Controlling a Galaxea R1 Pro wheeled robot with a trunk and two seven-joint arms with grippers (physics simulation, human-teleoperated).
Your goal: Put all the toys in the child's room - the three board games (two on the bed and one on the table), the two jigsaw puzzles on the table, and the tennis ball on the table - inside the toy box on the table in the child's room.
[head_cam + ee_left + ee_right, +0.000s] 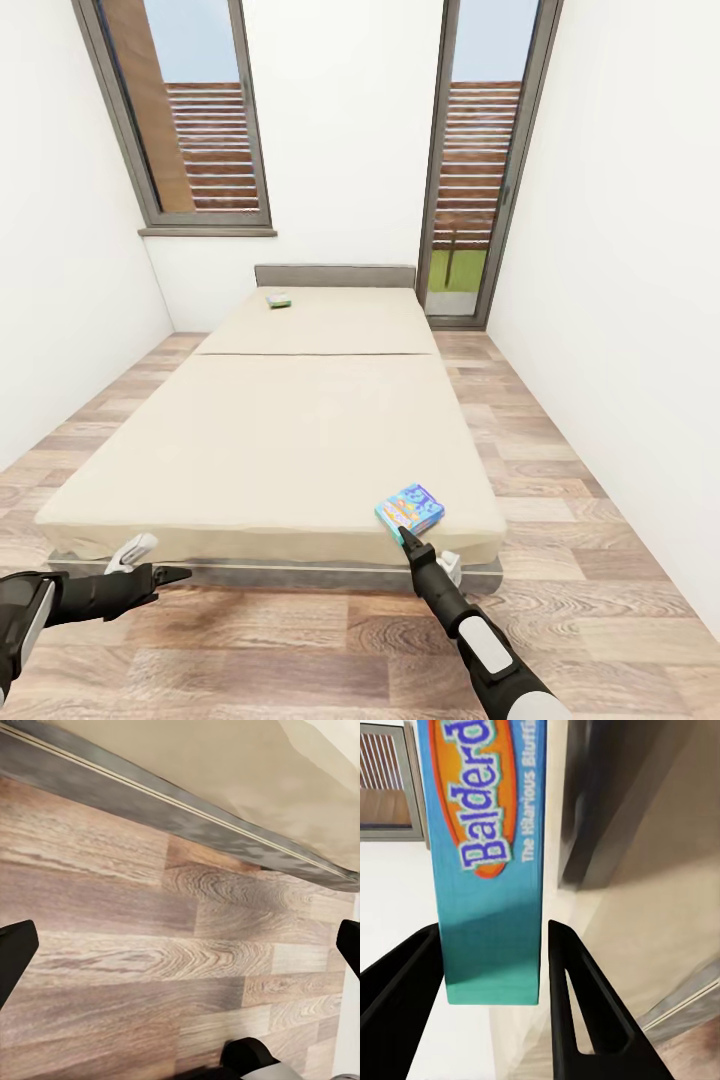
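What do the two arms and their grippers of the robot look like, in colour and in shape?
Both arms are mostly black with a pale grey-white section along the forearm. The left gripper ends in slim black fingers that taper to points. The right gripper is the same black, narrowing toward its tip; in the right wrist view its fingers are smooth, matte, wedge-shaped blades. No cables or markings are visible.

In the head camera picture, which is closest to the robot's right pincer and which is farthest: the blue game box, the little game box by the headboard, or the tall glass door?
1. Blue game box: held above the bed's near corner, between the right pincer's fingers.
2. Small game box: far end of the bed, near the headboard.
3. Glass door: beyond the bed, on the right.
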